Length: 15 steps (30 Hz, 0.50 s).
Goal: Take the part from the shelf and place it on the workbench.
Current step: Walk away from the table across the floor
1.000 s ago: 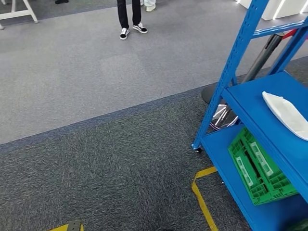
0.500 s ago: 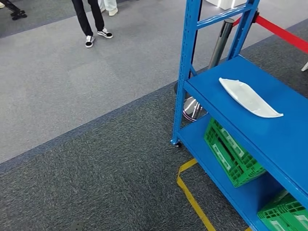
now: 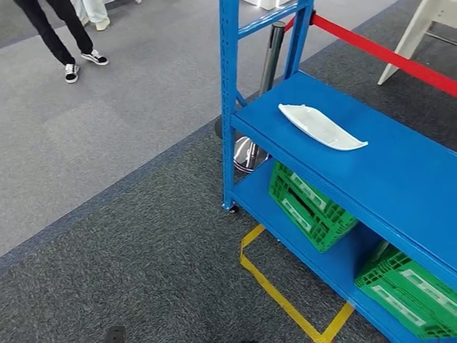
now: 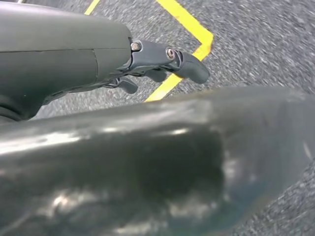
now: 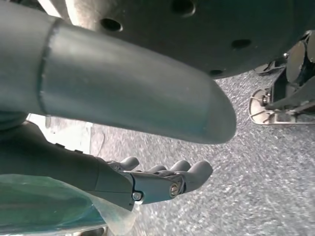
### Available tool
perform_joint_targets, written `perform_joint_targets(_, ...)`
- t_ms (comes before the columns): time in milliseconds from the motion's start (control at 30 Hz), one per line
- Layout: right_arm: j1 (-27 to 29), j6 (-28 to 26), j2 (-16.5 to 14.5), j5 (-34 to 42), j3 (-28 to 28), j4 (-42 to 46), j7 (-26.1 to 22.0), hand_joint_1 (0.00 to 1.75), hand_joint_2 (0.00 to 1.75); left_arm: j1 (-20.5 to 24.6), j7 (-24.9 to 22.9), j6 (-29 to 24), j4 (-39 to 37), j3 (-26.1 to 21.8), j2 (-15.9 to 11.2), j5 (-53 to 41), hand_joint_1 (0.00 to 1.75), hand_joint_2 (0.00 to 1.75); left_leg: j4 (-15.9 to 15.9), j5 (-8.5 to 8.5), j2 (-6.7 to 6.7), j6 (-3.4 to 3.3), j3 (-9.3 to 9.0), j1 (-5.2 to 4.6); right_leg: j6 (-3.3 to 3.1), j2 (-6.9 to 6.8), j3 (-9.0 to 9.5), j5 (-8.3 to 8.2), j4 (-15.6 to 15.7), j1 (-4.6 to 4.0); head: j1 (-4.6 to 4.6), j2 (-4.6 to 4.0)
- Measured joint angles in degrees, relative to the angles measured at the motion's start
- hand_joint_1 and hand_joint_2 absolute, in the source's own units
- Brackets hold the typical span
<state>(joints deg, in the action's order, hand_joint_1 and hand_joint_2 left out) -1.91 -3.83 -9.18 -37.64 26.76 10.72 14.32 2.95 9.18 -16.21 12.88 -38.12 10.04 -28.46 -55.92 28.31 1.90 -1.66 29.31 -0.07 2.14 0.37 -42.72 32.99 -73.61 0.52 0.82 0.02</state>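
1. Left hand (image 4: 163,61): hangs over the carpet, fingers extended, holding nothing
2. Right hand (image 5: 163,179): likewise hanging, fingers loosely apart, empty
3. White part (image 3: 321,127): lies flat on the blue shelf (image 3: 409,179), near its left post
4. Recommended: square up to the shelf before raising either arm toward the part

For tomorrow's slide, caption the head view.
White part lies on the blue shelf, green crates stored below.
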Motion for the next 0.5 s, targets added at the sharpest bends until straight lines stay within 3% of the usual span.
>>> perform_joint_targets(33, 0.1, -0.1, 0.0, -0.1, 0.0, 0.0, 0.0, 0.0, 0.0, 0.1, 0.0, 0.1, 0.0, 0.0, 0.0, 0.0, 0.0, 0.0, 0.0, 0.08, 0.82, 0.09, -0.03, 0.04, 0.18, -0.33, 0.79, -1.07, 1.2, 0.16, 0.01, 0.0)
perform_joint_targets(100, 0.1, -0.3, 0.0, -0.2, 0.0, 0.0, -0.1, 0.0, 0.0, 0.4, 0.0, 0.2, 0.0, 0.0, 0.0, 0.0, 0.0, 0.0, -0.2, 0.38, 2.14, 0.52, -0.16, 0.15, 0.46, -2.11, 5.05, -4.16, 8.6, 0.29, 0.04, 0.0)
perform_joint_targets(167, -0.1, -0.4, 0.0, -0.3, 0.1, 0.0, -0.1, 0.0, 0.0, 0.7, 0.0, 0.2, 0.0, 0.0, 0.0, 0.0, 0.0, 0.0, -0.7, 0.94, 3.22, 1.24, -0.26, 0.0, -0.03, -3.71, 8.63, -5.56, 14.4, 0.14, 0.0, 0.0)
perform_joint_targets(200, -0.1, -0.4, 0.0, -0.2, 0.1, 0.0, -0.1, 0.0, 0.0, 0.8, 0.1, 0.3, 0.0, 0.0, 0.0, 0.0, 0.0, 0.0, -0.8, 1.14, 3.69, 1.55, -0.38, -0.13, -0.45, -3.97, 9.23, -5.42, 15.4, -0.02, -0.04, 0.0)
perform_joint_targets(267, -0.1, -0.4, -0.1, -0.2, 0.2, 0.0, -0.2, 0.0, 0.0, 1.1, 0.2, 0.6, 0.0, 0.0, 0.1, 0.0, 0.0, 0.0, -0.9, 1.41, 4.48, 2.06, -0.73, -0.11, -1.39, -2.77, 9.3, -5.47, 15.3, -0.12, -0.1, 0.0)
perform_joint_targets(300, 0.0, -0.4, -0.1, -0.1, 0.2, 0.0, -0.3, 0.0, 0.0, 1.3, 0.3, 0.7, 0.0, 0.1, 0.1, 0.0, 0.0, 0.0, -1.2, 1.8, 4.06, 2.34, -0.79, 0.02, -1.72, -2.26, 9.29, -5.53, 15.3, -0.1, -0.13, 0.0)
perform_joint_targets(367, 0.0, -0.4, -0.1, 0.0, 0.3, 0.0, -0.5, 0.0, 0.0, 1.6, 0.5, 0.8, 0.0, 0.1, 0.1, 0.0, 0.0, 0.0, -4.7, 4.31, 1.63, 2.84, 0.47, 0.3, -2.37, -1.18, 9.31, -5.74, 15.4, 0.02, -0.26, 0.0)
perform_joint_targets(433, -0.1, -0.4, -0.1, 0.0, 0.4, 0.0, -0.6, 0.0, 0.0, 1.6, 0.7, 0.9, 0.0, 0.1, 0.1, 0.0, 0.0, 0.0, -12.4, 8.22, -0.72, 2.94, 3.85, 0.41, -2.78, 0.19, 9.24, -5.85, 15.4, -0.13, -0.35, 0.0)
perform_joint_targets(467, -0.1, -0.4, -0.1, 0.0, 0.4, 0.0, -0.6, 0.0, 0.0, 1.5, 0.8, 1.0, 0.0, 0.1, 0.1, 0.0, 0.0, 0.0, -15.9, 9.44, -1.12, 2.85, 5.54, 0.4, -2.88, 1.0, 9.21, -5.9, 15.4, -0.26, -0.36, 0.0)
perform_joint_targets(500, -0.1, -0.4, -0.1, 0.1, 0.4, 0.0, -0.6, 0.0, 0.0, 1.4, 0.9, 1.2, 0.0, 0.1, 0.1, 0.0, 0.0, 0.0, -17.8, 9.58, -1.31, 2.68, 6.58, 0.37, -2.94, 1.82, 9.2, -5.94, 15.4, -0.39, -0.37, 0.0)
